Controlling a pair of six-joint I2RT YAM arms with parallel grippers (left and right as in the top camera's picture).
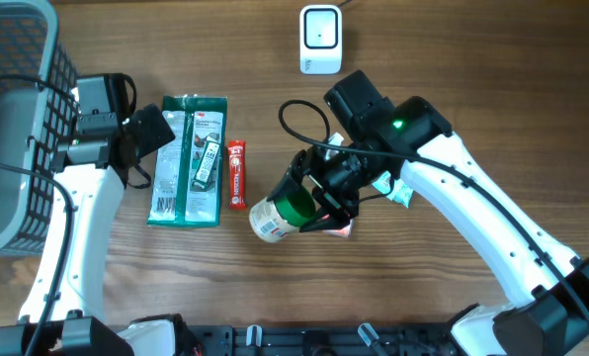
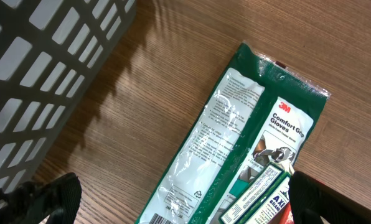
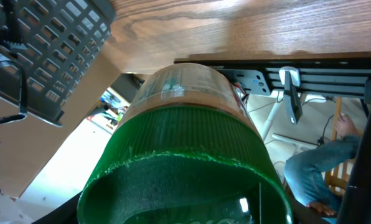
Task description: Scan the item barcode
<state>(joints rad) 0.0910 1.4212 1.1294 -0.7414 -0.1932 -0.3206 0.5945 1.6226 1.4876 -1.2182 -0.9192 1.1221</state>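
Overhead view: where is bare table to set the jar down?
Bare wood lies between the scanner and the gloves pack, and from the scanner to the picture's right edge. Crowded: around gloves pack, red bar and jar.

I can only see part of the basket (image 1: 57, 79); the left edge cuts it off. The right arm (image 1: 472, 208) hides most of a small packet (image 1: 401, 192). I can't read the jar (image 1: 275, 216) label. The glove pack (image 2: 235, 143) runs off the bottom of my left wrist view.
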